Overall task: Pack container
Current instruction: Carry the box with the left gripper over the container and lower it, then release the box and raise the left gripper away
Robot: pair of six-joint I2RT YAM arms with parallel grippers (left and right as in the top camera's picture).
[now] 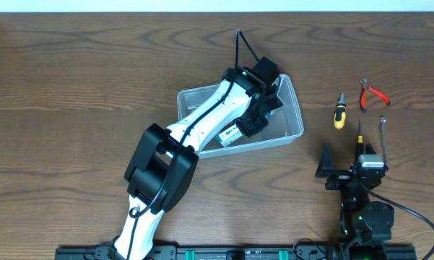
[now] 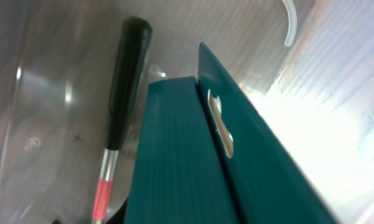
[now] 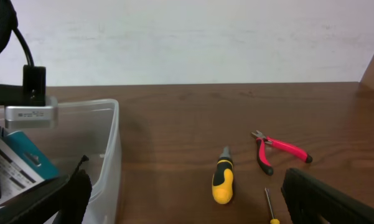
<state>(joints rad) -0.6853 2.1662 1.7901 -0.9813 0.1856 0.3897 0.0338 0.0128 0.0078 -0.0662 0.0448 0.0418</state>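
The clear container (image 1: 296, 108) sits mid-table, and its wall (image 3: 109, 155) also shows at the left of the right wrist view. My left gripper (image 1: 254, 119) is down inside it, shut on a flat teal package (image 2: 174, 162) with a white label (image 1: 231, 135). The package fills the lower middle of the left wrist view and hides the jaws. A tool with a black handle and a red band (image 2: 126, 74) lies on the container floor beside it. My right gripper (image 3: 187, 205) stands open over the table to the right of the container, with nothing between its fingers.
On the wood to the right of the container lie a yellow-black screwdriver (image 1: 339, 112) (image 3: 223, 180), red-handled pliers (image 1: 372, 94) (image 3: 280, 149), a thin small screwdriver (image 3: 269, 205) and a long metal-shafted tool (image 1: 383, 133). The right arm's base (image 1: 365, 217) stands at the front edge.
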